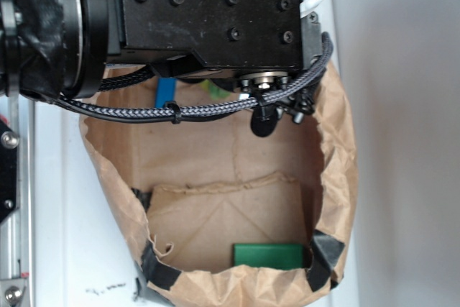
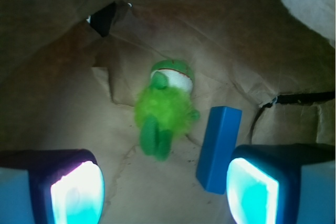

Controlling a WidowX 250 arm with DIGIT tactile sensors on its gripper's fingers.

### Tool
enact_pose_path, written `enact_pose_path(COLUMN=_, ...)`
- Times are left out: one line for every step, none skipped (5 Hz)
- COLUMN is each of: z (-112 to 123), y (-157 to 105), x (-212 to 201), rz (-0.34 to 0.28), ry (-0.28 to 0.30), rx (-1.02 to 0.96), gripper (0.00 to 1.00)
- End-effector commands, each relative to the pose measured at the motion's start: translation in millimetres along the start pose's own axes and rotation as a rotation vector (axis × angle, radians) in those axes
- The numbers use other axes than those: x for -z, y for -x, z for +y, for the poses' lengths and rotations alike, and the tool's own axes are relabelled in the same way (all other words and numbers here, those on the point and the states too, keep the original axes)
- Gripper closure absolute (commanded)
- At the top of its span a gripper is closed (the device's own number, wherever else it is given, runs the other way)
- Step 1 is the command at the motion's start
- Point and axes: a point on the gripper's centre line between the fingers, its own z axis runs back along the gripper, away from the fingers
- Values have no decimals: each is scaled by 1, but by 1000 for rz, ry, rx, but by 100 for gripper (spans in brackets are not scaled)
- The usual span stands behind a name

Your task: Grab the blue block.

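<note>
The blue block [image 2: 219, 148] lies on the brown paper floor of the bag, a long bright blue bar pointing away from me. Its near end sits just inside my right fingertip [image 2: 253, 190]. My gripper [image 2: 165, 192] is open, with its two glowing pads wide apart and nothing held between them. In the exterior view only a short strip of the blue block [image 1: 165, 91] shows under the arm's black body; the fingers are partly hidden there.
A fuzzy green plush frog [image 2: 167, 109] lies left of the block, ahead of the gripper. A flat dark green block [image 1: 268, 255] rests at the bag's end away from the gripper. The crumpled brown paper bag [image 1: 338, 177] walls surround everything. A braided black cable [image 1: 187, 111] crosses under the arm.
</note>
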Motion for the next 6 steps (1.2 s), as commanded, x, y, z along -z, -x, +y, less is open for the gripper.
enact_pose_path(z=25, y=-24, x=0, rz=-30, ry=21, rx=81, gripper=0)
enact_pose_path(z=34, y=-26, x=1, rz=-45, ry=1, rx=157, gripper=0)
enact_pose_path(z=35, y=-30, x=-4, rz=-76, ry=-26, rx=243, gripper=0)
enact_pose_path(z=35, y=-30, x=-4, rz=-76, ry=-26, rx=243, gripper=0)
enact_pose_path(z=35, y=-30, x=-4, rz=-76, ry=-26, rx=243, gripper=0)
enact_pose_path(z=35, y=-30, x=-4, rz=-76, ry=-26, rx=243, gripper=0)
